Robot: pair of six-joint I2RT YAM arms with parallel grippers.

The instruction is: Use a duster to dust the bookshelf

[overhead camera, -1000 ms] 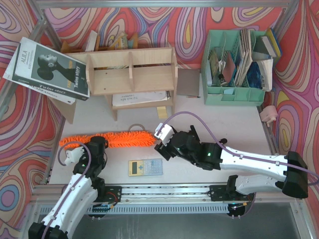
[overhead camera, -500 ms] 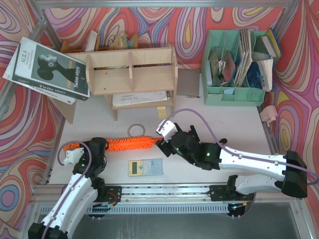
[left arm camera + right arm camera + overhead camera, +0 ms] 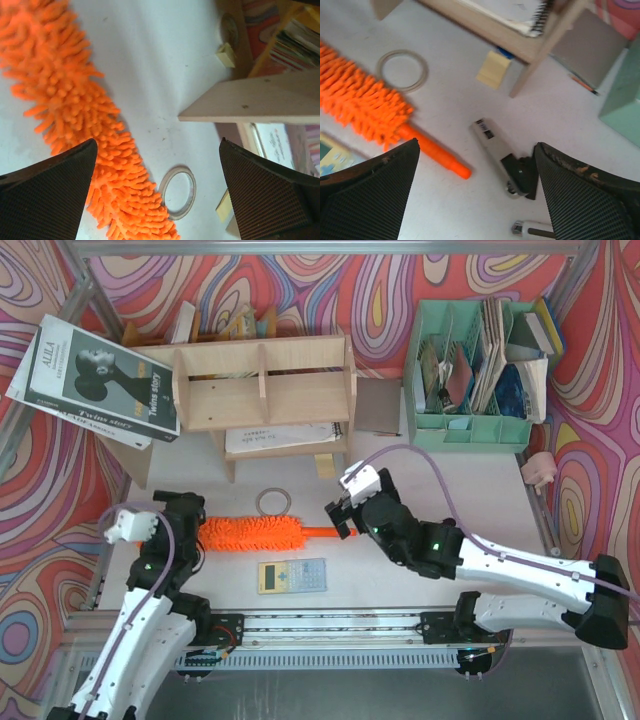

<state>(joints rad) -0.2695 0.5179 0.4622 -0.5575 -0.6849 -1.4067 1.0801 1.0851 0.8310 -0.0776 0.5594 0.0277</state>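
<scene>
The orange duster (image 3: 262, 535) lies flat on the white table in front of the bookshelf (image 3: 265, 380), its thin handle (image 3: 435, 153) pointing right. My left gripper (image 3: 186, 520) hovers open over the fluffy head's left end. The head (image 3: 75, 115) runs past the left finger (image 3: 47, 200), and nothing is gripped. My right gripper (image 3: 346, 516) stands open well above the handle's tip, whose end lies free on the table. A plywood edge of the bookshelf (image 3: 250, 102) shows in the left wrist view.
A clear tape ring (image 3: 272, 502) lies behind the duster, and a yellow and blue calculator (image 3: 292, 575) in front of it. A white and black device (image 3: 502, 155) and a yellow sticky pad (image 3: 492, 75) lie near the shelf leg. The mint-green organiser (image 3: 480, 370) stands back right, a book (image 3: 100, 380) back left.
Both grippers have opened and let go of the duster. It has shifted to the right and now rests on the table. The left gripper has lifted; the right has lifted slightly.
</scene>
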